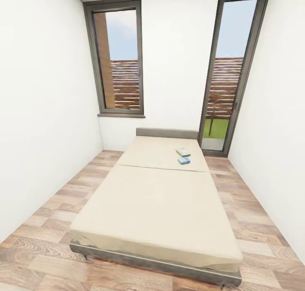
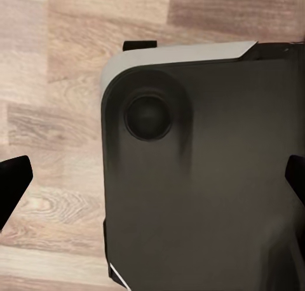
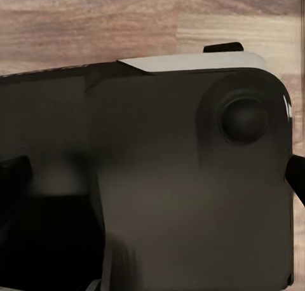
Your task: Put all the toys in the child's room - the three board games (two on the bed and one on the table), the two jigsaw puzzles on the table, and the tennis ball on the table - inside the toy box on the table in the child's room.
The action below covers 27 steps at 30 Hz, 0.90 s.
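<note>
The bed (image 1: 154, 202), with a plain beige mattress and grey frame, runs down the middle of the child's room in the head view. Two board games lie on it near the headboard (image 1: 167, 133), right of centre: a white-and-green one (image 1: 183, 151) and, just in front of it, a blue one (image 1: 184, 160). In the wrist views, my left gripper (image 2: 152, 183) and right gripper (image 3: 152, 180) hang open over my own dark base, with only the black fingertips (image 2: 11, 180) (image 3: 297, 176) at the picture edges and nothing between them. The table, toy box, jigsaw puzzles and tennis ball are out of view.
White walls stand close on both sides of the bed. Strips of wood-plank floor (image 1: 46, 223) run along its left and right (image 1: 250, 214). A tall window (image 1: 120, 60) and a glazed door (image 1: 226, 79) sit in the far wall. My base (image 2: 203, 176) covers the floor below the grippers.
</note>
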{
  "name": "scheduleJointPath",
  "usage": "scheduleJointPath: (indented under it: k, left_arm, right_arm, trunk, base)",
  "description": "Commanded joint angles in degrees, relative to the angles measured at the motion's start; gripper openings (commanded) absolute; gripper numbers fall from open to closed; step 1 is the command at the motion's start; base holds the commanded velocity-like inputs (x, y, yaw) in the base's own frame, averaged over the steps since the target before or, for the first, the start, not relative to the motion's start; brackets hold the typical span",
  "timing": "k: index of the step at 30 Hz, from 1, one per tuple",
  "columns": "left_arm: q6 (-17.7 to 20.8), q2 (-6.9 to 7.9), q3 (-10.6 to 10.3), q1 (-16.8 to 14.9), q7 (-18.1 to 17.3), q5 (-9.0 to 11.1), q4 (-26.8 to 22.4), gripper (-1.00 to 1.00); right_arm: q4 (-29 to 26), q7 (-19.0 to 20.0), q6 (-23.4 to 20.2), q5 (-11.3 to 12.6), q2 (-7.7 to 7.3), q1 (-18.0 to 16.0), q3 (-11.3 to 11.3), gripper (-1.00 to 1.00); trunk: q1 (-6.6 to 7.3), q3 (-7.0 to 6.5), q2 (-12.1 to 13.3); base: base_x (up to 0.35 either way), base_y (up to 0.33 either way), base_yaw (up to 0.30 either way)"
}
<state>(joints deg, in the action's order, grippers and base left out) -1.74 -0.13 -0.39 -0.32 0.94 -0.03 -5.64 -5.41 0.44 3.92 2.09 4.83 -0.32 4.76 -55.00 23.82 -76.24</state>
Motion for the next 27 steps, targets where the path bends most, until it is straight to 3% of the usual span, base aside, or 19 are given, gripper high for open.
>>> scheduleJointPath:
  k: [1,8,18,23,24,27]
  left_arm:
    - [-0.11,0.02,-0.05,-0.03,0.08,0.00,-0.29,1.00]
    - [1.36,0.24,-0.02,-0.21,0.00,0.19,-2.55,1.00]
    - [4.29,0.43,0.38,-2.78,-0.19,0.52,-5.78,1.00]
    - [5.89,1.65,0.79,-4.43,-0.28,0.98,-7.40,1.00]
    - [12.07,1.94,0.97,-9.09,-0.36,1.20,-13.69,1.00]
    - [14.04,2.68,1.86,-11.72,-1.22,2.28,-13.87,1.00]
  right_arm:
    - [-0.29,0.06,0.19,0.27,0.01,-0.03,0.76,1.00]
    - [-2.55,0.02,-0.66,0.48,-0.03,-0.06,2.93,1.00]
    - [-5.79,-0.07,-3.51,0.73,-0.07,-1.75,3.13,1.00]
    - [-7.42,-0.13,-5.12,1.31,-0.05,-3.40,3.18,1.00]
    - [-19.30,-0.14,-16.07,1.52,-0.09,-5.30,3.19,1.00]
    - [-21.84,-0.19,-18.92,2.55,-0.10,-6.92,3.22,1.00]
  trunk:
    - [0.23,-0.13,0.38]
    - [1.77,-1.38,3.19]
    - [3.96,-3.18,7.20]
    - [5.06,-4.07,9.21]
    - [5.28,-4.25,9.61]
    - [5.94,-4.79,10.81]
  base:
    - [0.000,0.000,0.000]
    - [0.000,0.000,0.000]
    - [0.000,0.000,0.000]
    - [0.000,0.000,0.000]
    - [0.000,0.000,0.000]
    - [0.000,0.000,0.000]
